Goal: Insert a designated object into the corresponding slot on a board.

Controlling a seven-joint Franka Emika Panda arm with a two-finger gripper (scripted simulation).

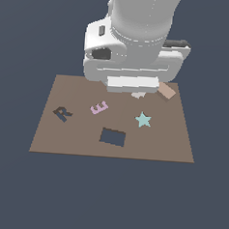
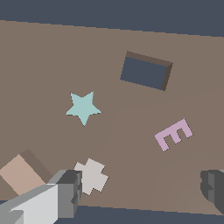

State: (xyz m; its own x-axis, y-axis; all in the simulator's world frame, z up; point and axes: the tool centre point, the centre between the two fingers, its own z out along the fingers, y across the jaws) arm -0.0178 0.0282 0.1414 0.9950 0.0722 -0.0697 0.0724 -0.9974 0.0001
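The tan block [image 1: 166, 92] lies flat near the board's far edge, toward the exterior view's right; it also shows in the wrist view [image 2: 18, 174]. The slot [image 1: 113, 137] is a dark rectangular hole near the board's near edge, and the wrist view [image 2: 145, 71] shows it empty. The board [image 1: 51, 141] is a flat brown panel. My gripper [image 2: 140, 190] is open and empty above the board's far part. One finger [image 2: 65, 192] is between the block and a whitish cross piece, the other finger [image 2: 213, 186] far across. In the exterior view the arm's hand [image 1: 132, 84] hides the fingers.
A whitish cross-shaped piece [image 2: 91, 176] lies beside one finger and peeks from under the hand [image 1: 138, 95]. A pink letter E [image 1: 99, 107], a teal star [image 1: 143, 119] and a dark letter R [image 1: 62, 114] lie on the board. Dark floor surrounds it.
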